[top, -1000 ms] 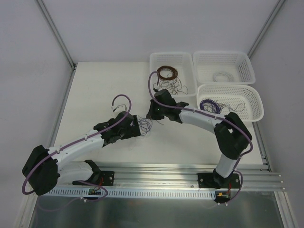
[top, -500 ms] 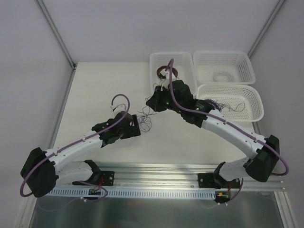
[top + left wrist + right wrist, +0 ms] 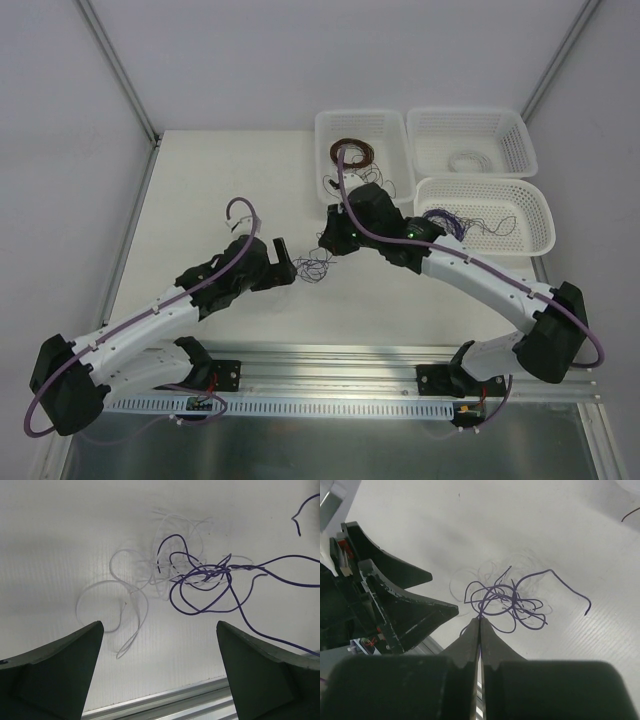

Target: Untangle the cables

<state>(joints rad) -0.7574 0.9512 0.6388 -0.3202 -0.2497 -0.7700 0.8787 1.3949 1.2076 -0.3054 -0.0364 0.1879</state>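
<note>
The cables are a small loose tangle of thin purple wire (image 3: pixel 315 267) with a pale white wire mixed in, lying on the white table between the two grippers. My right gripper (image 3: pixel 328 243) is shut, and in the right wrist view its fingertips (image 3: pixel 480 621) pinch one purple strand leading up from the tangle (image 3: pixel 512 598). My left gripper (image 3: pixel 282 258) is open and empty just left of the tangle. In the left wrist view it (image 3: pixel 159 625) hangs above the table with the purple knot (image 3: pixel 220 571) and the white wire (image 3: pixel 135 595) ahead of its fingers.
Three white baskets stand at the back right. One (image 3: pixel 330 125) holds a brown coil (image 3: pixel 352 152) and loose dark wires, one (image 3: pixel 520 140) a white coil (image 3: pixel 468 160), one (image 3: pixel 540 215) purple wires (image 3: pixel 440 222). An aluminium rail (image 3: pixel 350 360) runs along the near edge.
My right gripper rose toward the baskets, stretching the wires, and is still raised above the tangle, which is bunched again. My left arm shifted and its gripper moved slightly farther from the near edge.
</note>
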